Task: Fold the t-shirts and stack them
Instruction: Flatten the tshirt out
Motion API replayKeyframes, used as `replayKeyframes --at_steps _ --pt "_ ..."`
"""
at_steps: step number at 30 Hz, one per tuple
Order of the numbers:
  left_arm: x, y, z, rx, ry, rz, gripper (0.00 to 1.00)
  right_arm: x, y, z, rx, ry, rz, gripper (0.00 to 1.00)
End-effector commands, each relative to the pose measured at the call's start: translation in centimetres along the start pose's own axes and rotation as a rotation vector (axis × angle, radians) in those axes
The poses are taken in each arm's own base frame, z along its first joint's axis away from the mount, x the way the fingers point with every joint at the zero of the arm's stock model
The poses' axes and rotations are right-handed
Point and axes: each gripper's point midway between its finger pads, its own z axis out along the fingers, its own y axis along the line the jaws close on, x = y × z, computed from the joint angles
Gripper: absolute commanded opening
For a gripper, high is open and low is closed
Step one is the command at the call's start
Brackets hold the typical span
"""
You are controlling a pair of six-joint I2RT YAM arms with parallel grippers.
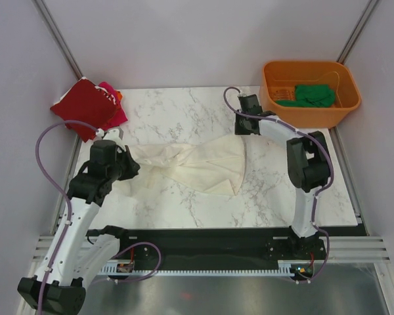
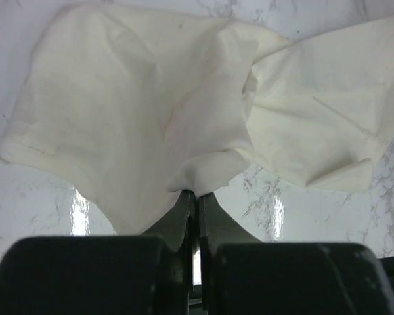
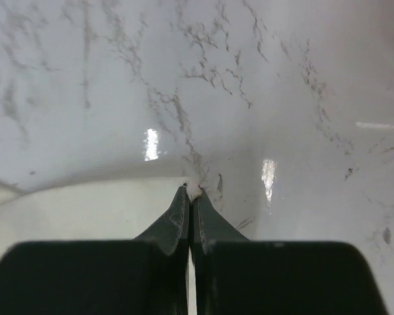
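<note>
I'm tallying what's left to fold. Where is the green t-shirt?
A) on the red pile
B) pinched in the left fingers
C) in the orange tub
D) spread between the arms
C: the green t-shirt lies bunched inside the orange tub, at the far right.

T-shirts: four counted.
- cream-white t-shirt [image 1: 197, 164]: one, centre of table.
- dark red t-shirt [image 1: 82, 105]: one, 10 o'clock.
- magenta-pink t-shirt [image 1: 118, 118]: one, 10 o'clock, touching the red one.
- green t-shirt [image 1: 314, 96]: one bundle, 2 o'clock, inside tub; cannot tell if more than one garment.

Orange tub [image 1: 308, 115]: one.
Marble table [image 1: 184, 111]: one.
Arms: two. Left arm [image 1: 85, 197] at 7 o'clock, right arm [image 1: 306, 167] at 4 o'clock.
Grippers: two. Left gripper [image 2: 196, 195], right gripper [image 3: 192, 190].
</note>
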Motion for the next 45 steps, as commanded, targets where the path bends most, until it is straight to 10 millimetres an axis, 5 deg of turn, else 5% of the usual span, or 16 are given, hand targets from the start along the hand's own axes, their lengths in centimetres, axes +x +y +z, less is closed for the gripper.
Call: replayKeyframes --at_steps 1,2,4,5,7,8,10,13,19,24,30,34,38,39,44,45 --pt "-7.2 -1.4 -4.9 0.014 -0.238 0.056 0.02 -8.6 2.7 -10.4 -0.113 -0.243 -0.014 0.00" --pt "-8.2 -1.7 -5.9 0.019 -0.271 0.062 0.02 -10.8 3.1 -14.7 -0.136 -0.330 -0.014 0.00" --pt "-11.1 -2.8 -9.0 0.040 -0.361 0.080 0.02 -12.0 4.0 -19.4 -0.200 -0.402 -0.031 0.00" --pt "-12.1 -3.3 -10.1 0.057 -0.393 0.094 0.02 -13.5 4.4 -24.8 -0.237 -0.507 -0.031 0.00" --pt "-13.7 -4.3 -12.6 0.097 -0.459 0.144 0.02 -13.8 4.6 -29.5 -0.277 -0.594 -0.036 0.00" --pt "-15.2 -5.0 -15.3 0.126 -0.534 0.158 0.02 -14.0 4.5 -34.4 -0.307 -0.690 -0.036 0.00" --pt "-16.8 -6.3 -19.0 0.180 -0.629 0.215 0.02 -13.3 4.5 -38.6 -0.346 -0.766 -0.046 0.00" --pt "-17.8 -7.9 -24.0 0.258 -0.746 0.320 0.02 -10.8 4.2 -48.0 -0.441 -0.934 -0.076 0.00" --pt "-16.6 -10.8 -33.8 0.437 -0.957 0.505 0.02 -4.4 3.5 -59.4 -0.587 -1.181 -0.148 0.00" --pt "-16.1 -12.3 -38.0 0.530 -1.084 0.598 0.02 -2.1 1.5 -64.1 -0.559 -1.307 -0.132 0.00" --pt "-19.3 -14.2 -41.0 0.545 -1.179 0.679 0.02 -5.1 -0.5 -64.7 -0.408 -1.342 -0.064 0.00" --pt "-21.9 -16.5 -37.1 0.608 -1.076 0.717 0.02 -9.3 -0.8 -59.8 -0.288 -1.245 -0.024 0.00" --pt "-25.5 -17.5 -28.2 0.566 -0.914 0.741 0.02 -12.7 -1.0 -53.2 -0.176 -1.142 -0.011 0.00" --pt "-26.8 -17.8 -23.2 0.548 -0.835 0.762 0.02 -13.1 -1.1 -50.8 -0.150 -1.104 -0.018 0.00" --pt "-30.8 -16.0 -6.9 0.450 -0.616 0.745 0.02 -16.2 -2.2 -37.7 0.027 -0.968 0.011 0.00" --pt "-32.2 -14.3 -1.2 0.428 -0.537 0.703 0.06 -16.7 -2.7 -35.7 0.069 -0.943 0.021 0.00"
